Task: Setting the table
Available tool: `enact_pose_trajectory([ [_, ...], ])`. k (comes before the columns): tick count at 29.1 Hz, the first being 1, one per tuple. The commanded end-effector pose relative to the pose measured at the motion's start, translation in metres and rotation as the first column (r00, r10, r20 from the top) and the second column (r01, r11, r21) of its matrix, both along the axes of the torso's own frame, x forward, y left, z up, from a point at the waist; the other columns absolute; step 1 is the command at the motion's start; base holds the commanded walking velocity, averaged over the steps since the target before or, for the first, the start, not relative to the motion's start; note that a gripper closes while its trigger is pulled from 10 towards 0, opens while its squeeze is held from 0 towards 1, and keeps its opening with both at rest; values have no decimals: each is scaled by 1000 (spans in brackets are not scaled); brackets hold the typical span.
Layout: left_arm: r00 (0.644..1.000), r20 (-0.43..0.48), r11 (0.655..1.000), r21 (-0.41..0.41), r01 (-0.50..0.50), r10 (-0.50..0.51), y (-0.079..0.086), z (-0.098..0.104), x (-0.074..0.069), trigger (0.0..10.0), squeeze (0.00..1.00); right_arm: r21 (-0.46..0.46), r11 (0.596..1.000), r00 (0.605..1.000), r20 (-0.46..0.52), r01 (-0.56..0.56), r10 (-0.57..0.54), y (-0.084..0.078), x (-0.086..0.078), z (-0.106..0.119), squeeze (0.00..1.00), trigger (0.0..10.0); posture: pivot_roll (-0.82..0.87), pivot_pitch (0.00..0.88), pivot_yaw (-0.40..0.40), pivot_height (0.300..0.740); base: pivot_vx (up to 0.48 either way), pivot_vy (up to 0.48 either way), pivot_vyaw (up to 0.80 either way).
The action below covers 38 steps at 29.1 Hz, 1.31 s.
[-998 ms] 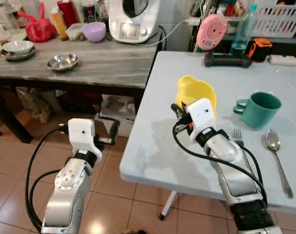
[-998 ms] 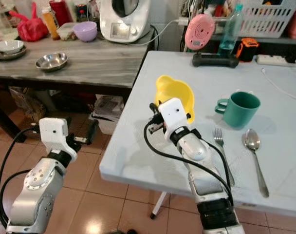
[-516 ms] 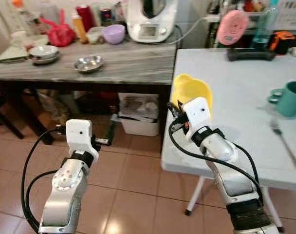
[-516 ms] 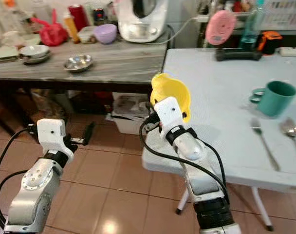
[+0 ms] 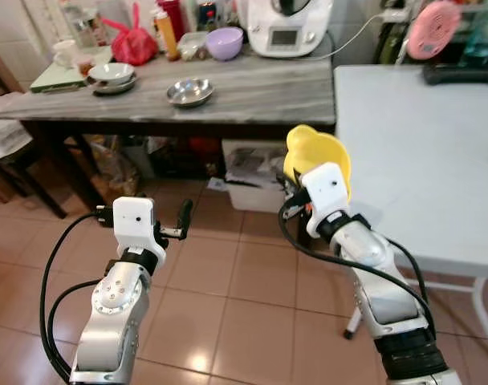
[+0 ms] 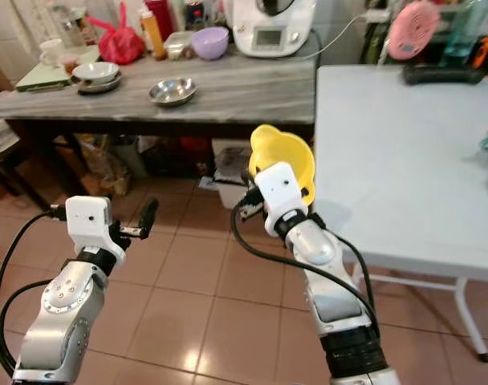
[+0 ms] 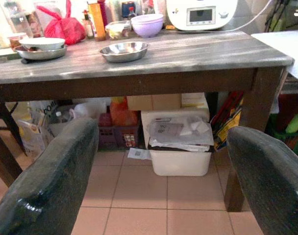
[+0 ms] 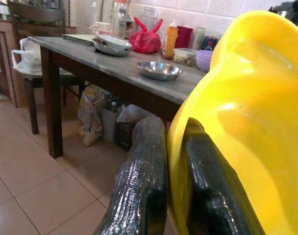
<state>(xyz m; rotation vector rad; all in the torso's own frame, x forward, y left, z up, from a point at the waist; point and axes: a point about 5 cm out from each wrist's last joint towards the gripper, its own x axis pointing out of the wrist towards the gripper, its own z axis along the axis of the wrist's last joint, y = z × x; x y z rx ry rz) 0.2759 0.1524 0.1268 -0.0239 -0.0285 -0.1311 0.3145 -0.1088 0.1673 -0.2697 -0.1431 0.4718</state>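
Note:
My right gripper is shut on the rim of a yellow plastic bowl, holding it up on edge beside the corner of the white table. In the right wrist view the two black fingers pinch the yellow bowl wall between them. My left gripper is held high over the tiled floor, open, with nothing between its fingers.
A dark wooden side table stands ahead with a steel bowl, stacked dishes, a purple bowl, a red bag, bottles and a white appliance. Boxes and a white bin sit beneath it. Tiled floor lies in front.
The camera has swung left and back: the white table slid to the right, the mug, fork and spoon left the picture, more floor shows. The bowl stays in my right gripper.

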Motion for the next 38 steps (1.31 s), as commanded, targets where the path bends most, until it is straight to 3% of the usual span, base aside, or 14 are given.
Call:
enact_pose_trajectory([
  [1, 1000, -1, 1000, 17, 1, -1, 0, 0, 0, 10000, 0, 5, 1000, 1000, 17, 12, -12, -4, -1, 4, 0, 10000, -104, 61, 108, 740, 0, 480, 0],
  [15, 999, 29, 1000, -15, 21, -20, -1, 2, -1, 10000, 0, -5, 1000, 1000, 12, 13, -13, -5, -1, 2, 0, 10000, -105, 60, 106, 740, 17, 61, 0],
  [38, 998, 45, 998, -28, 48, -47, -3, 4, 0, 10000, 0, -4, 1000, 1000, 14, 1, -1, -2, 0, 2, 0, 10000, -106, 51, 112, 740, 425, 0, 0],
])
